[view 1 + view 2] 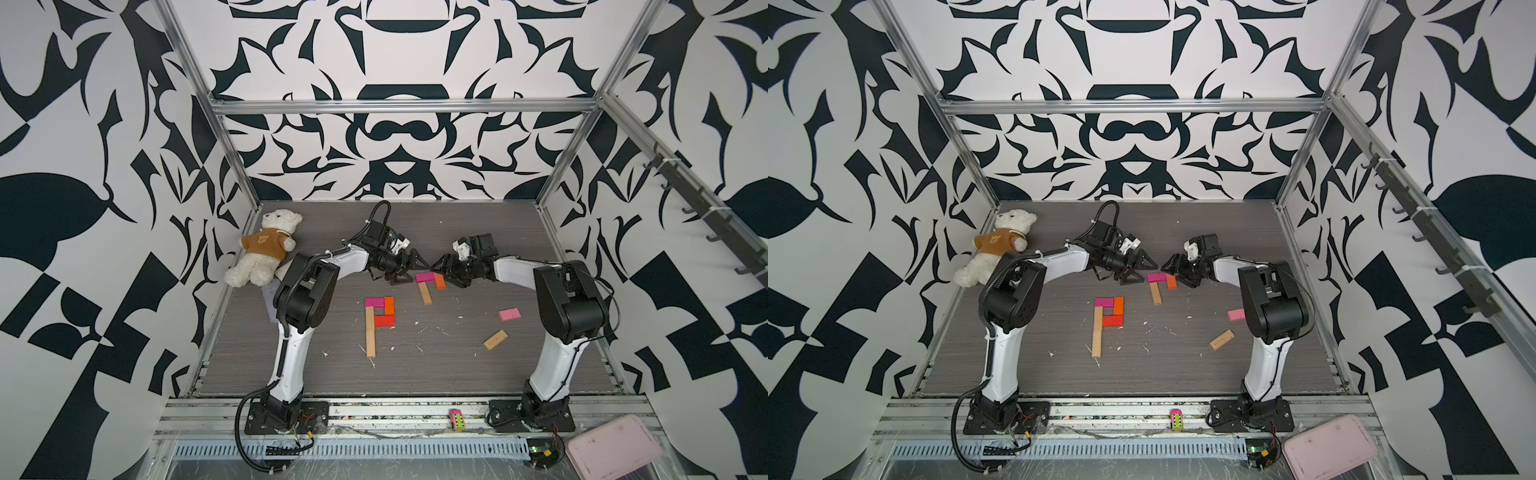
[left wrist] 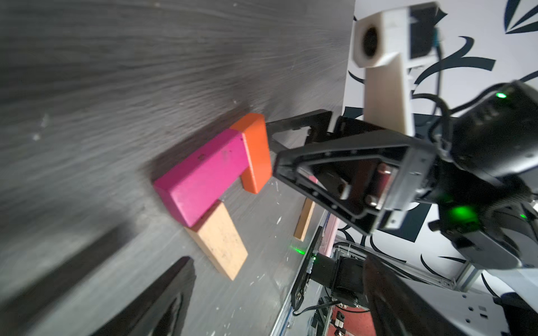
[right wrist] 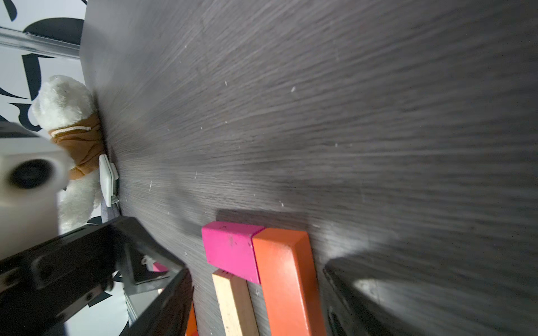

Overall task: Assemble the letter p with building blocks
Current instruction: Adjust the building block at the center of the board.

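A finished P of building blocks (image 1: pixel 377 318) (image 1: pixel 1108 316) lies mid-table: magenta top, orange side, red bar, tan stem. Behind it a magenta block (image 1: pixel 424 277) (image 2: pixel 203 174) (image 3: pixel 230 247), an orange block (image 1: pixel 439 281) (image 2: pixel 256 151) (image 3: pixel 288 279) and a tan block (image 1: pixel 424 293) (image 2: pixel 221 241) (image 3: pixel 233 305) touch in a partial P. My right gripper (image 1: pixel 441 272) (image 1: pixel 1171 268) (image 3: pixel 256 305) is open, its fingers either side of this group near the orange block. My left gripper (image 1: pixel 411 270) (image 1: pixel 1142 270) (image 2: pixel 276 296) is open and empty, just left of the magenta block.
A light pink block (image 1: pixel 509 314) and a tan block (image 1: pixel 495 339) lie loose at the right. A teddy bear (image 1: pixel 266 249) leans in the back left corner. A toy car (image 1: pixel 456 419) and a pink tray (image 1: pixel 611 449) sit on the front rail. White crumbs dot the table.
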Robot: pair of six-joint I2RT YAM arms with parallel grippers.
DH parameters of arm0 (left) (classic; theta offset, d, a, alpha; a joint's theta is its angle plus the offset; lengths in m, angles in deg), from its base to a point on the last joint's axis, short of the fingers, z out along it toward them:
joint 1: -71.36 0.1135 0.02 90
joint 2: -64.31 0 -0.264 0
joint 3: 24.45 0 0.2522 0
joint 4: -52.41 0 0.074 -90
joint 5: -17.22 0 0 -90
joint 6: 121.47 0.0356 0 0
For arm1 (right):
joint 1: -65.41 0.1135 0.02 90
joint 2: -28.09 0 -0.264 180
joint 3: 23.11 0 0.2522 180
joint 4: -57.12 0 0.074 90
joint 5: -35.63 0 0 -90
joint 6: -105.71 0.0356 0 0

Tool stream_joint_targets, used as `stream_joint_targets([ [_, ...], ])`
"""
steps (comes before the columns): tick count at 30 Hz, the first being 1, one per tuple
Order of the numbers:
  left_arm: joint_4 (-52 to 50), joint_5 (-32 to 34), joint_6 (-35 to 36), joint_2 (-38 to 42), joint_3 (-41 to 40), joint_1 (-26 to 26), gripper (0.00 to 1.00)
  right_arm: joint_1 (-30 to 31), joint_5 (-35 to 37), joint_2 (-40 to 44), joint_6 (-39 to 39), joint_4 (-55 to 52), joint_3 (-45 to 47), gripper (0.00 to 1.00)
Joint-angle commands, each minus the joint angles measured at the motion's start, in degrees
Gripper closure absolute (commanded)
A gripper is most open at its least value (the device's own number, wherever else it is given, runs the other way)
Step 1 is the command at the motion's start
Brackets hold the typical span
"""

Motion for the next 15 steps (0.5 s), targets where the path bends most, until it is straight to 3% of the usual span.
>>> stream_joint_targets([
  [1, -4.09, 1.54, 3.51, 7.47, 0.14, 0.18, 0.07, 0.14, 1.60, 2.63, -1.38, -6.16, -1.74, 0.28],
  [11, -8.13, 6.50, 10.39, 27.21, -5.08, 0.62, 0.05, 0.27, 7.93, 19.48, -5.58, -17.95, -1.55, 0.29],
  [15, -7.61, 9.49, 12.80, 36.48, -10.17, 0.64, 0.02, 1.71, 10.13, 25.55, -6.50, -22.56, 1.58, 0.38],
])
